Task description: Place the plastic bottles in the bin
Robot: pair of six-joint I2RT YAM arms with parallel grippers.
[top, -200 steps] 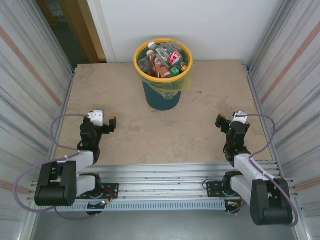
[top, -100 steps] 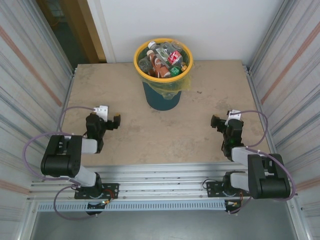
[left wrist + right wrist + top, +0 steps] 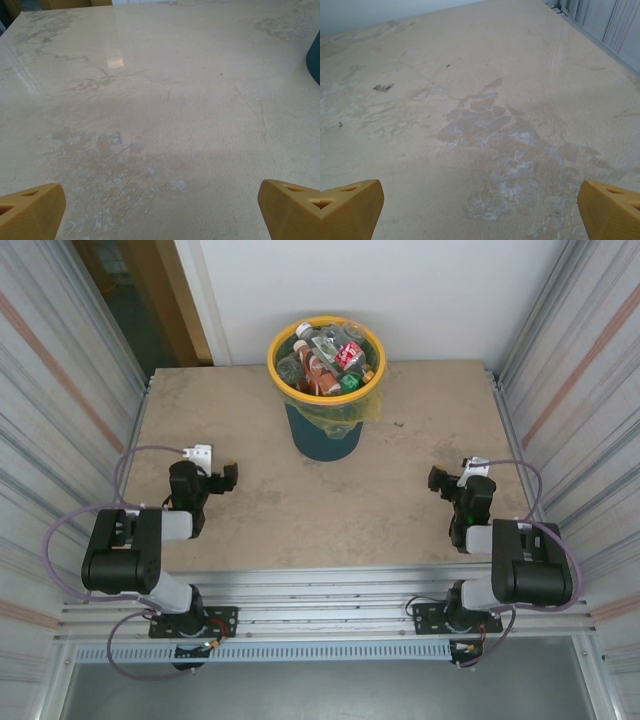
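Observation:
The bin (image 3: 324,439), dark teal with a yellow rim and a yellow-green liner, stands at the back middle of the table. Several plastic bottles (image 3: 326,360), clear, brown and green, lie piled inside it up to the rim. My left gripper (image 3: 226,478) rests low over the near left of the table, open, with nothing between its yellow fingertips (image 3: 31,207). My right gripper (image 3: 438,480) mirrors it at the near right, open and empty, its fingertips (image 3: 350,206) wide apart. A sliver of the bin's teal wall (image 3: 315,60) shows at the right edge of the left wrist view.
The beige stone table (image 3: 320,510) has worn, patchy stains. Corrugated metal walls (image 3: 60,390) close in on both sides, and a white wall stands behind the bin. An aluminium rail (image 3: 320,585) runs along the near edge with both arm bases.
Both arms have shifted a little, elbows swung forward. The grippers have stayed open and nearly in place over the near table. The bin and bottles have not moved.

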